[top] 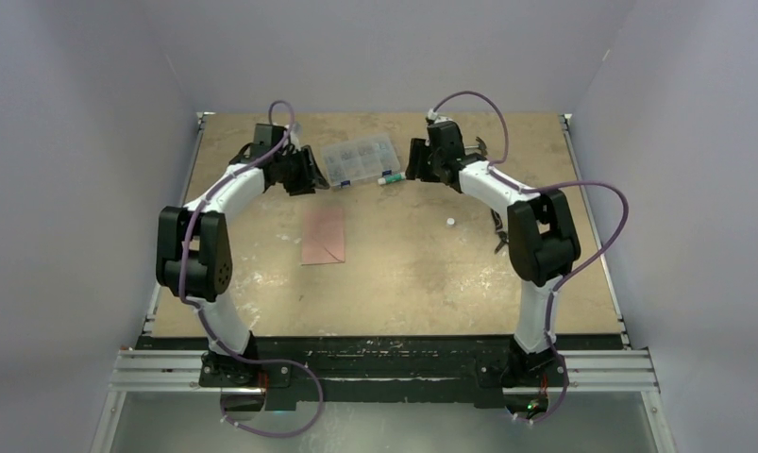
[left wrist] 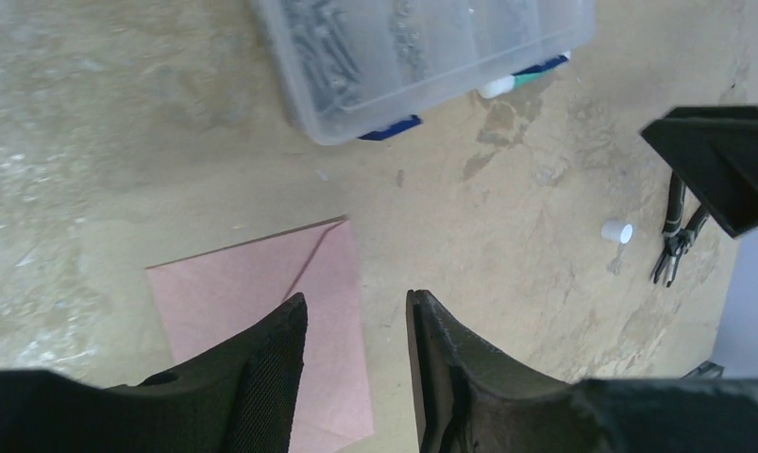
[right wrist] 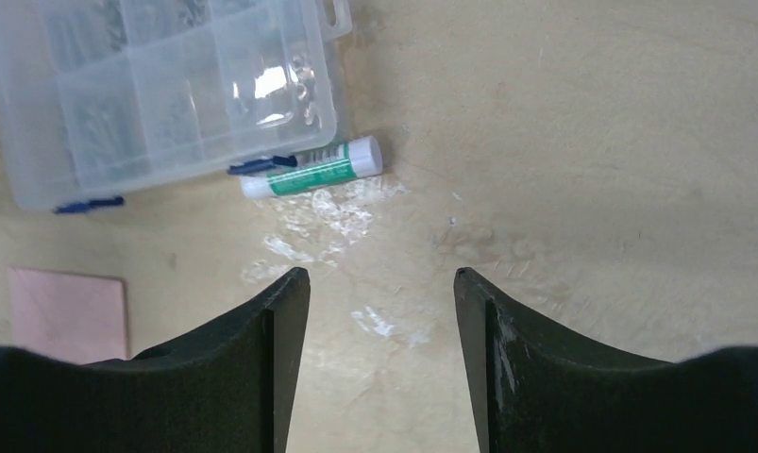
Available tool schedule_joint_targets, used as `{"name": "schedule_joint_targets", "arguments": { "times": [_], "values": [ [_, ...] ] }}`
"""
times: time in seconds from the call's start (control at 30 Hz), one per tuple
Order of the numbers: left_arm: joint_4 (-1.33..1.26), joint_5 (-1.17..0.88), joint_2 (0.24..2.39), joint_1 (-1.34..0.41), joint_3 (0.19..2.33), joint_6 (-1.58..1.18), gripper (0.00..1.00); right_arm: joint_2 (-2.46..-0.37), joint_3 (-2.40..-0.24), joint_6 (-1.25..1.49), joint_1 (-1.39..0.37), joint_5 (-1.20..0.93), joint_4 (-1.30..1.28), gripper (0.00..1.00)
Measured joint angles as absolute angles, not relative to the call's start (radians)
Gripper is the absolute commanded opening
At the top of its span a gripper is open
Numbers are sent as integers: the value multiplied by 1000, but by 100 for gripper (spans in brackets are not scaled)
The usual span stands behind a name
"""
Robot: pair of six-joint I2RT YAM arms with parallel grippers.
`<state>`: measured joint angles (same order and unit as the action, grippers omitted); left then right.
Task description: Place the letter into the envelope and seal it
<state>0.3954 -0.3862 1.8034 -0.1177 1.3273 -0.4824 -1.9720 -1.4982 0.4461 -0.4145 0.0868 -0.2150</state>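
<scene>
Jaws of the left gripper point(left wrist: 356, 307) are seen partly parted, with nothing held between them. The envelope point(top: 323, 236) is laid flat just on the near side of it, long axis near to far, and is closest to this arm. It is surrounded by open table point(top: 403, 274). No separate letter can be made out. The glue stick point(right wrist: 313, 167) is set against the clear box point(right wrist: 158, 94), just beyond the right gripper point(right wrist: 382, 278), which is parted wider and is empty.

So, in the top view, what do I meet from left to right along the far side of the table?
Left gripper → box → right gripper. The glue stick lies at the box's right end and overlaps it, so I leave it out.
</scene>
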Motion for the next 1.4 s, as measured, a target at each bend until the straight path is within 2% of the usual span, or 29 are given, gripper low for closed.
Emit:
{"name": "schedule_joint_targets", "arguments": {
  "times": [0.27,0.47,0.7,0.93,1.4],
  "values": [
    [332,-321,1778,-262,1311,-478,46,-2082,-1469,19,-347,-168,-75,65],
    [321,-319,1779,-279,1311,-480,45,-2217,-1596,-216,-347,-236,-57,63],
    [331,-322,1802,-279,1313,-482,45,-2257,-1626,-402,-346,-290,-19,62],
    [367,-321,1837,-279,1350,-483,44,-2284,-1679,-506,-346,-412,-56,58],
    [387,-318,1842,-279,1361,-486,43,-2284,-1683,-535,-360,-411,-131,52]
  ]
}}
